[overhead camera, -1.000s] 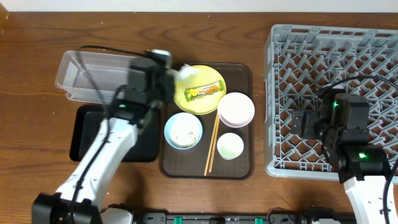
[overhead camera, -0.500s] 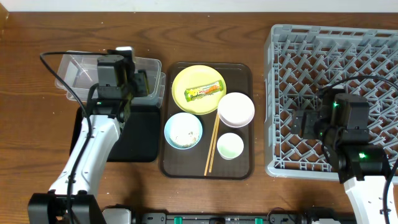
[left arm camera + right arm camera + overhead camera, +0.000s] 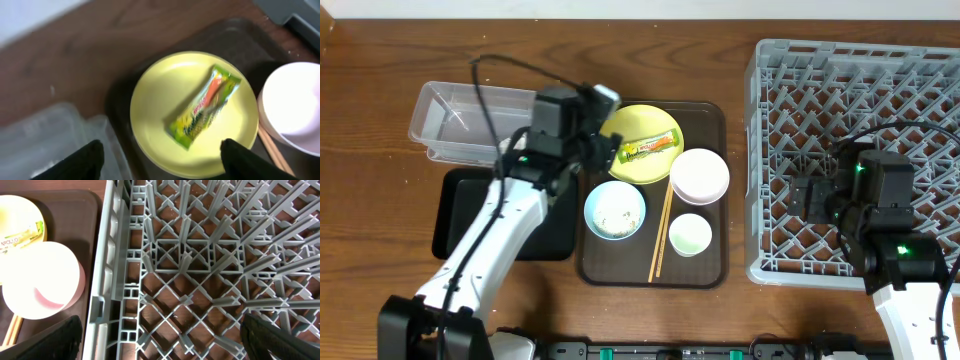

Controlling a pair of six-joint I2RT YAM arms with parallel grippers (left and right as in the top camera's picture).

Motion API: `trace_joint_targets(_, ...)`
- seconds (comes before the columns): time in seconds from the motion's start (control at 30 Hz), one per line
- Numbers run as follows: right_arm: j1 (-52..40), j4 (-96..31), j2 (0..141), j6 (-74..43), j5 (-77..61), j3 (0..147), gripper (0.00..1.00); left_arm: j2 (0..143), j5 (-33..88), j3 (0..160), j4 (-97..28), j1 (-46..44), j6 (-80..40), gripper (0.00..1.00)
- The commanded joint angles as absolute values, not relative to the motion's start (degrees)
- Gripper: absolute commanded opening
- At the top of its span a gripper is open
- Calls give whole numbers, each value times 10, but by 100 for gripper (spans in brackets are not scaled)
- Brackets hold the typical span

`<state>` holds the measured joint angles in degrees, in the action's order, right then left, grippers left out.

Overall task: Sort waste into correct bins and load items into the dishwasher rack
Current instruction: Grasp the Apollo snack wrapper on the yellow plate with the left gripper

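A brown serving tray point(image 3: 715, 270) rests on the wooden table point(image 3: 370, 60).

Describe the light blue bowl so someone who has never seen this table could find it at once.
Left of the big grey rack lies a brown serving tray holding the dishes. The light blue bowl sits along its left edge, between the yellow plate and the robot, left of the chopsticks. It is the only blue dish, and the only one with whitish food scraps inside.

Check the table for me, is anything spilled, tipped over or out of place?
Nothing is spilled or tipped. Only leftovers stand out: a snack wrapper lies slantwise on the yellow plate, and whitish scraps sit in the light blue bowl.
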<state>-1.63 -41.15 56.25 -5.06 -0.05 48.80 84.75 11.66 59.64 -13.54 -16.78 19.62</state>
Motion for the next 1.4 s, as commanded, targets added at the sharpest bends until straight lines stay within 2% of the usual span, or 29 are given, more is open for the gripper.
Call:
trace_joint_targets(0.0,-21,-412,562,-58,-3,500,99,881,59,611,-130,-205,328,81)
trace_joint_targets(0.1,-21,-412,562,-58,-3,500,99,925,53,611,-124,-229,364,82)
trace_joint_targets(0.37,-21,-412,562,-58,-3,500,99,1028,53,611,-70,-241,364,83)
trace_joint_targets(0.97,-21,-423,562,-58,-3,500,99,1098,53,610,-3,-241,364,82)
trace_joint_targets(1.1,-21,-428,562,-58,-3,500,99,1109,53,610,-3,-241,364,73)
trace_joint_targets(1.37,-21,-429,562,-58,-3,500,99,1105,53,610,-3,-241,364,27)
